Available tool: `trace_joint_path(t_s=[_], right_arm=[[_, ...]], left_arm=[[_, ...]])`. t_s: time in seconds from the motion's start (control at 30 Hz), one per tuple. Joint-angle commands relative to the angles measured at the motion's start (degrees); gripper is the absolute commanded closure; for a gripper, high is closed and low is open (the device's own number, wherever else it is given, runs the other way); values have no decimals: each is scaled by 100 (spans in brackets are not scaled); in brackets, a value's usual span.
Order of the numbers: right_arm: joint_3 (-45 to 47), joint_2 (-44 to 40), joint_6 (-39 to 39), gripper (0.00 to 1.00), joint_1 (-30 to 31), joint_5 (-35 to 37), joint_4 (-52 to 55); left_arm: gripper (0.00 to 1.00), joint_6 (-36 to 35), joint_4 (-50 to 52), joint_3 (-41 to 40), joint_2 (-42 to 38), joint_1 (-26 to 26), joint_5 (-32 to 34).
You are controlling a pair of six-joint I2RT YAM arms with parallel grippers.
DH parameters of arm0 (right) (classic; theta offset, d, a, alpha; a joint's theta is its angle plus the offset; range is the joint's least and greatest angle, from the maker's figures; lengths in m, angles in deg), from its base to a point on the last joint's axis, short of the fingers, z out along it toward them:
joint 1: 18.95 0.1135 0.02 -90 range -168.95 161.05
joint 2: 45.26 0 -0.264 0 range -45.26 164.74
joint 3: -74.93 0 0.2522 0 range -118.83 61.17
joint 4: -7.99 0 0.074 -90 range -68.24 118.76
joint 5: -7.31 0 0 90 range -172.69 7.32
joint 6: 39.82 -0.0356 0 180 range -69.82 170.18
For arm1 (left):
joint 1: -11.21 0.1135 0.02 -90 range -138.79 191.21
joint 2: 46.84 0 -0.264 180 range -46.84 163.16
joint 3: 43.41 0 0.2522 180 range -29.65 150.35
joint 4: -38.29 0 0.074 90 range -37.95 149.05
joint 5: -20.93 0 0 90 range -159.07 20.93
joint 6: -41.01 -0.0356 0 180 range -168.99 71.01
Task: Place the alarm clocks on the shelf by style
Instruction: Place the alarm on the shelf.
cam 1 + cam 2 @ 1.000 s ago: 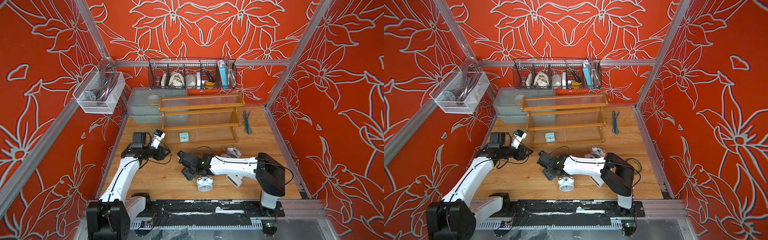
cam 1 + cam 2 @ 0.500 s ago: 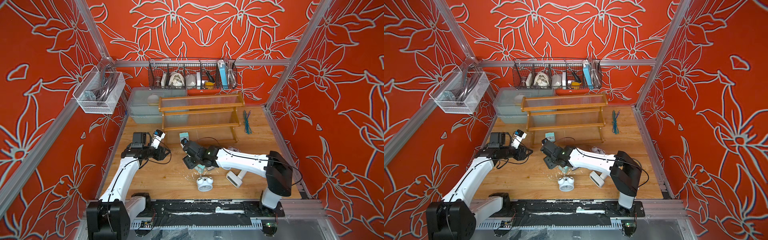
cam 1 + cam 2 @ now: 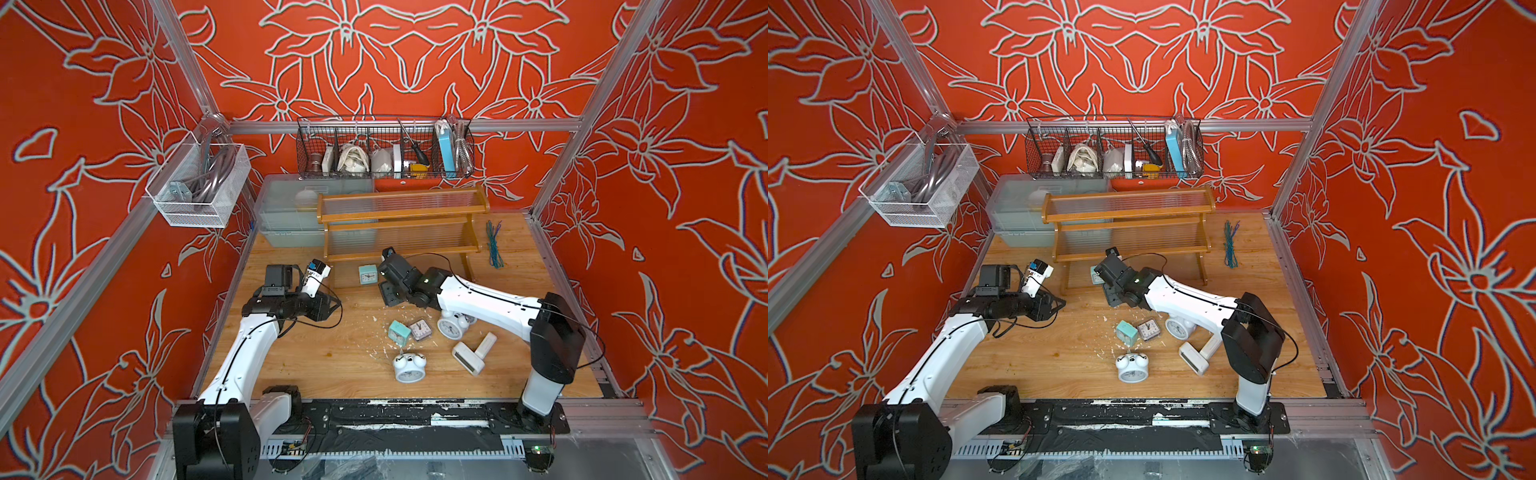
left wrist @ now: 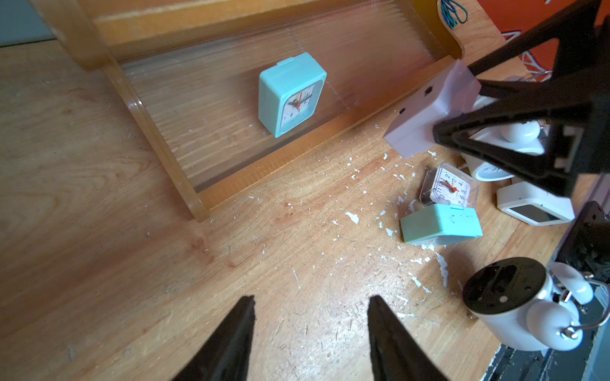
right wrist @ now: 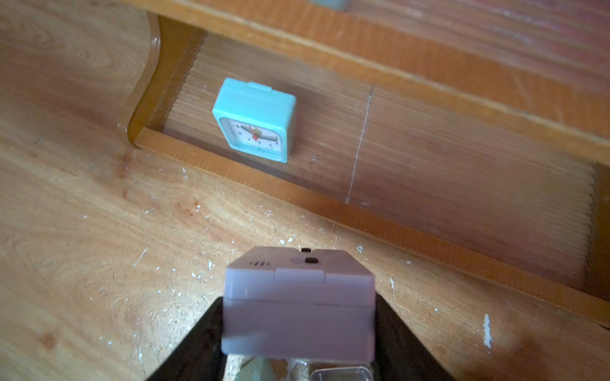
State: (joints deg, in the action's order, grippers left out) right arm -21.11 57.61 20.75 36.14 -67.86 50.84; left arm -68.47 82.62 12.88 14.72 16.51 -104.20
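Right wrist view: right gripper [image 5: 298,330] grasps a pale pink clock [image 5: 298,293] before the shelf [image 5: 429,158], whose bottom tier holds a teal clock [image 5: 255,120]; left gripper [image 4: 310,303] stands released.

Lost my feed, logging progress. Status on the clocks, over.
Left gripper open, empty. Right gripper shut on pale pink square clock, just short of shelf bottom tier. Teal clock already standing there; free space beside it.

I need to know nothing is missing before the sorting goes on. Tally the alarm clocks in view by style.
Square clocks: 4, counting the pale clock in the right gripper
Round twin-bell clocks: 3
Digital clocks: 2
Total: 9 in view; the right arm may hide more.
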Motion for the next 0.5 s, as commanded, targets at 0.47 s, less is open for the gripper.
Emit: trace_joint_path(t_s=[0.47], right_arm=[[-1027,1017,-388,42,-478,266,57]], left_arm=[[44,-46,72,-60,-100,13,-20]])
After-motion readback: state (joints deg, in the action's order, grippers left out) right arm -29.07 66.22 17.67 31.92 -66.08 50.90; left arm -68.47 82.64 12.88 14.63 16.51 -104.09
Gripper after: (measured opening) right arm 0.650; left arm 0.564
